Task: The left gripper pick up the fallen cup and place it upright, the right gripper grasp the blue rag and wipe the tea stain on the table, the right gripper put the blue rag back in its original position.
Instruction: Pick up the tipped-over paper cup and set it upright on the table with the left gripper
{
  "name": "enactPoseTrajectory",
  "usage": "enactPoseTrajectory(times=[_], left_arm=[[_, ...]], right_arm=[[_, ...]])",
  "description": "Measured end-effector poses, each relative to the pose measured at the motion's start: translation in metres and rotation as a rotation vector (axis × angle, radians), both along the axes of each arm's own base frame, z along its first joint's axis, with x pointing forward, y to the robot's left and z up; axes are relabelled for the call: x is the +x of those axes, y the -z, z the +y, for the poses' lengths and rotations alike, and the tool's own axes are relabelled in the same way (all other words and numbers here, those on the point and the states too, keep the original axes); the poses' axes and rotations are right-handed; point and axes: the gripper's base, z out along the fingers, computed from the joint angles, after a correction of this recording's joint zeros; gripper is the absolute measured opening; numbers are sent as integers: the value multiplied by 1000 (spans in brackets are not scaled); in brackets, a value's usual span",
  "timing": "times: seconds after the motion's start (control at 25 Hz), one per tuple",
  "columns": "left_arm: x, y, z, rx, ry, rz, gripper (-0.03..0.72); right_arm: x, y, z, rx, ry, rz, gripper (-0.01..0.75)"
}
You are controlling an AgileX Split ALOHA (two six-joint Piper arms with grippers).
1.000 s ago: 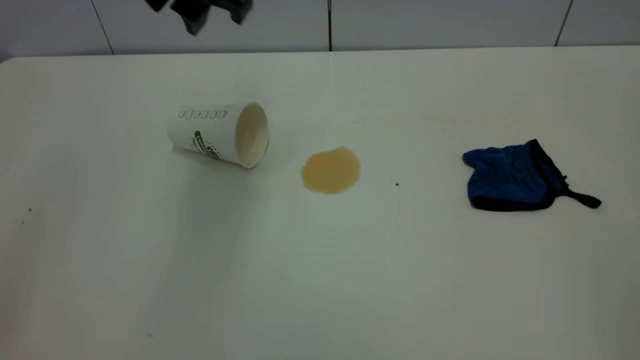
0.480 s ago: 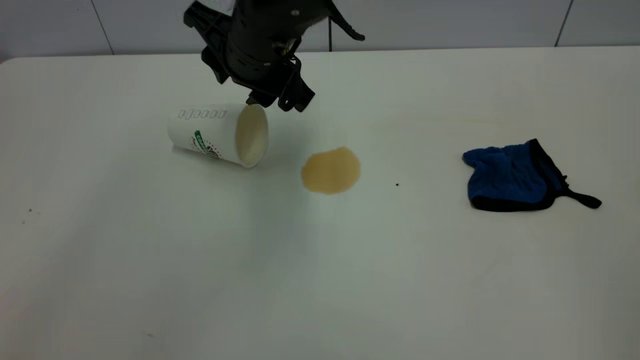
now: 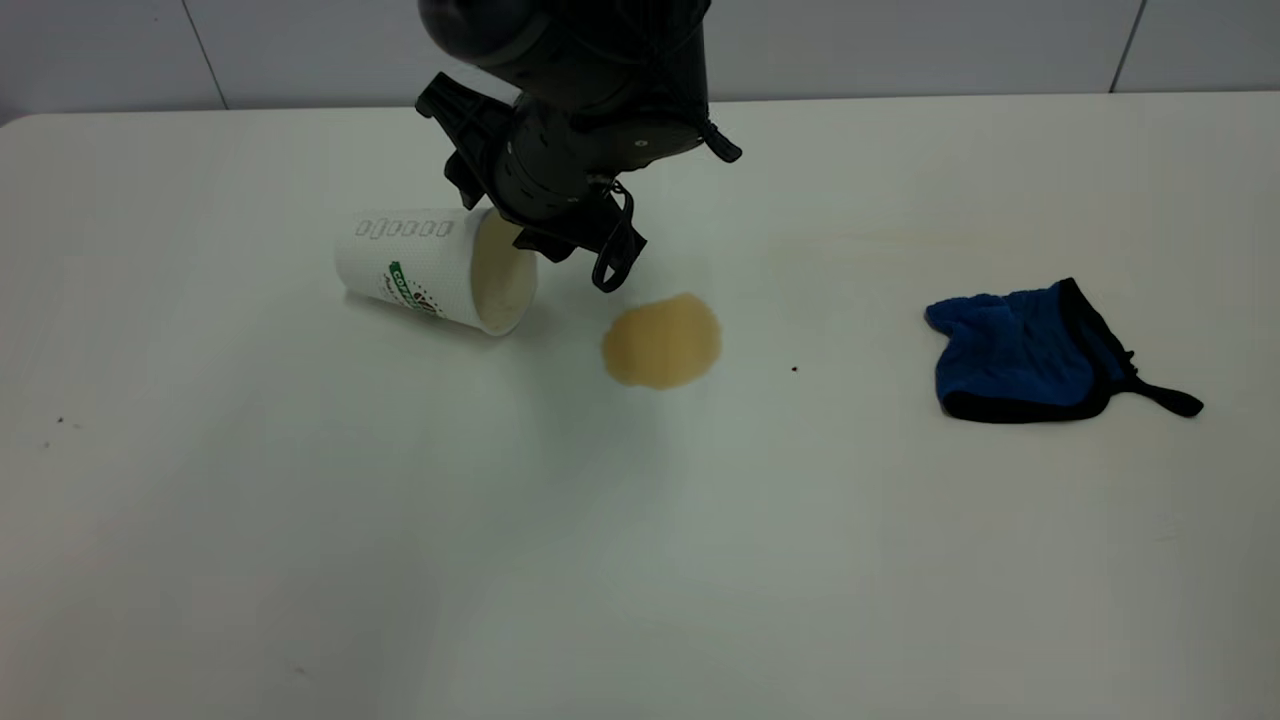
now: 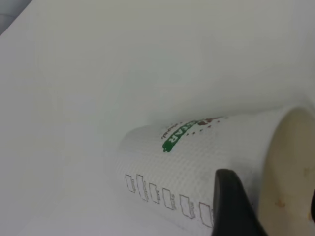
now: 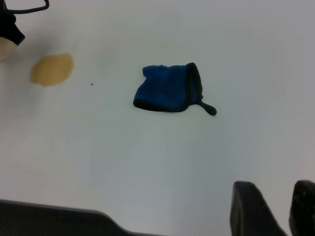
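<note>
The cup (image 3: pixel 420 265) lies on its side on the table (image 3: pixel 300 520), its mouth turned toward the tea stain (image 3: pixel 661 341). My left gripper (image 3: pixel 566 258) is open at the cup's mouth. In the left wrist view one black finger (image 4: pixel 234 209) lies over the cup's (image 4: pixel 197 167) outer wall, and the other shows only at the picture's edge past the rim. Right of the stain lies the blue rag (image 3: pixel 1020 350), spread flat with its black strap pointing right. Far from the blue rag (image 5: pixel 169 88), my right gripper (image 5: pixel 278 199) hangs part open and empty above bare table.
A tiny dark speck (image 3: pixel 794 369) sits between the stain and the rag. The table's far edge meets a grey panelled wall (image 3: pixel 900 45). The left arm's black body (image 3: pixel 570 110) hangs over the table behind the cup.
The left arm has come down from the top of the exterior view to the cup's mouth. Cup, stain and rag have not moved.
</note>
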Motion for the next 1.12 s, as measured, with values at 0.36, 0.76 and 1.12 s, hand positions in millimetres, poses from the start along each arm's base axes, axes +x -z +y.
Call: enactPoseTrajectory(times=[0.36,0.76,1.12], left_arm=[[11,16,28,63,-82,11,376],[22,0,39,165,-107,-65,29],[58,-120,60,-111,-206,-81,5]], right_arm=[[0,0,0,0,0,0,238],[0,0,0,0,0,0,238],[0,0,0,0,0,0,238]])
